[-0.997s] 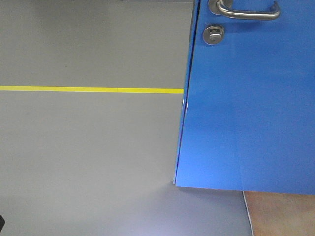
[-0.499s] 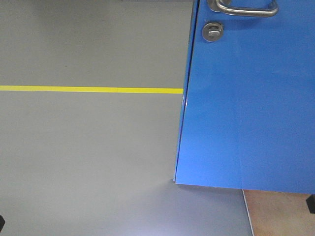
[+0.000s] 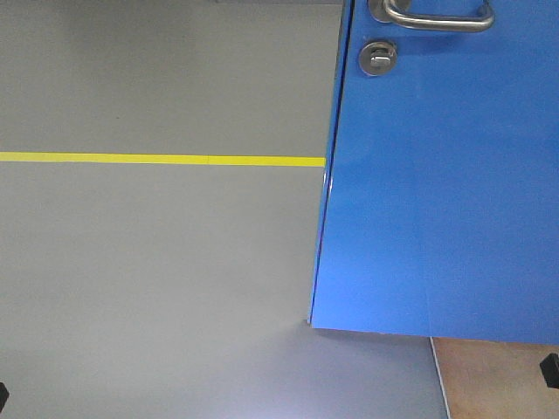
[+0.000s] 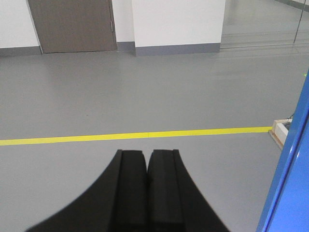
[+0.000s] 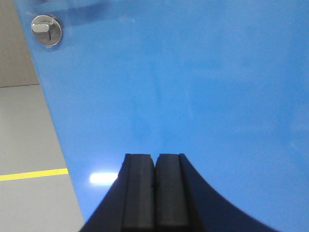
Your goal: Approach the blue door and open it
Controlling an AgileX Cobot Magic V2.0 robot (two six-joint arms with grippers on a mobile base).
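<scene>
blue door (image 3: pixel 437 192) fills right of front view, its left edge meeting bare grey floor (image 3: pixel 157 262) | yellow floor line (image 3: pixel 157 159) crosses left | left gripper (image 4: pixel 147 159) clenched, empty | right gripper (image 5: pixel 155 164) clenched, facing door panel

Even bright indoor light; sharp frames; white glare patch on blue door (image 5: pixel 193 87) lower left.

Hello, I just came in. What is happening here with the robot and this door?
A two-armed mobile robot stands close in front of a tall glossy blue door. Neither arm is handling anything. The right tool is shut and empty, pointing at the blue panel below the round silver lock cylinder. The left tool is also shut, facing grey floor and a yellow floor line. The silver lever handle is untouched.
</scene>
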